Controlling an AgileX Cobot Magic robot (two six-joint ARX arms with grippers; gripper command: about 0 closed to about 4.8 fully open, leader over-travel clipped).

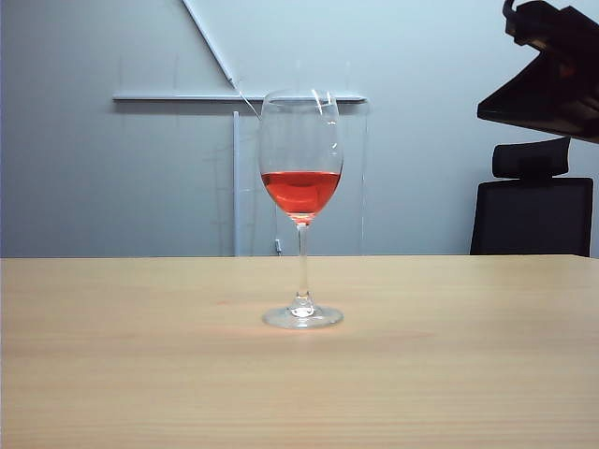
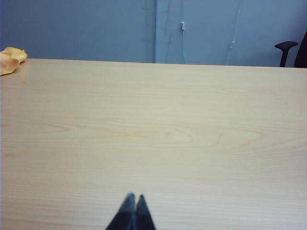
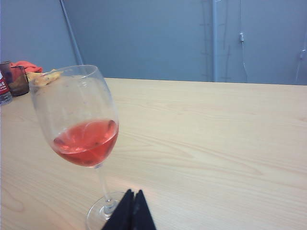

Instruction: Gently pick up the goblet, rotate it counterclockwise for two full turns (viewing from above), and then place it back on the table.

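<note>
Surface: a pale wood-grain table (image 1: pixel 449 374), seen wide and flat in every view.
Centre: the goblet (image 1: pixel 301 215) is stood upright on its round foot, red liquid held in the bowl.
Far edge, left wrist view: a yellow-orange crumpled object (image 2: pixel 10 60) is laid on the tabletop.

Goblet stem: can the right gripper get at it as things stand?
Probably yes. The goblet stands well away from the other things on the table, nothing between it and the right gripper nearby. Its jaws are shut, though, so they must open first.
</note>
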